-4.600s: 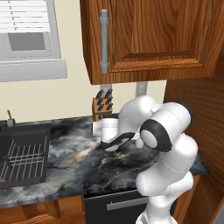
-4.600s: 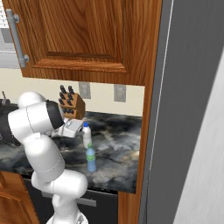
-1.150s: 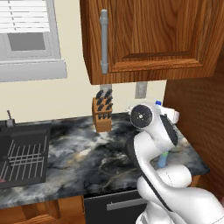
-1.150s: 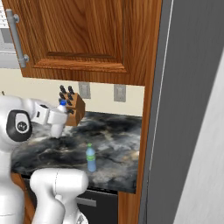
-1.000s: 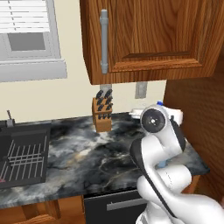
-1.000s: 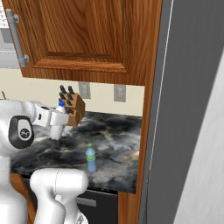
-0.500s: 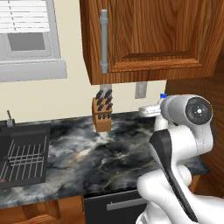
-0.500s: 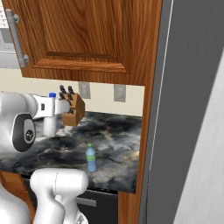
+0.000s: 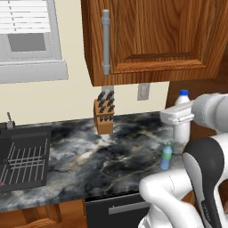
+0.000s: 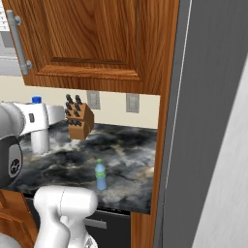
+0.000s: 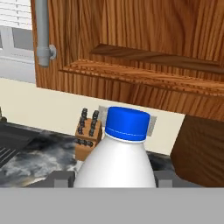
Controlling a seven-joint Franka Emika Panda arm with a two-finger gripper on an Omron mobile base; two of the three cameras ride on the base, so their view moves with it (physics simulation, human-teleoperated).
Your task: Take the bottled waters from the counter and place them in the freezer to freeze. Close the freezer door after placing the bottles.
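The arm is reaching up from the base with its forearm running level above the counter [image 9: 89, 164], and the gripper [image 9: 178, 116] is pinching the white bottle [image 9: 181, 120] upright by its body, lifted clear of the worktop, well in front of the knife block [image 9: 104, 116]. In the hand view, the white bottle [image 11: 116, 162] with its blue cap [image 11: 127, 124] is standing between the fingers, and no label or writing is readable on it. The blue-green bottle [image 10: 100, 175] with the green cap is standing upright on the counter near its front edge, well apart from the gripper and left of the grey freezer [image 10: 193, 145].
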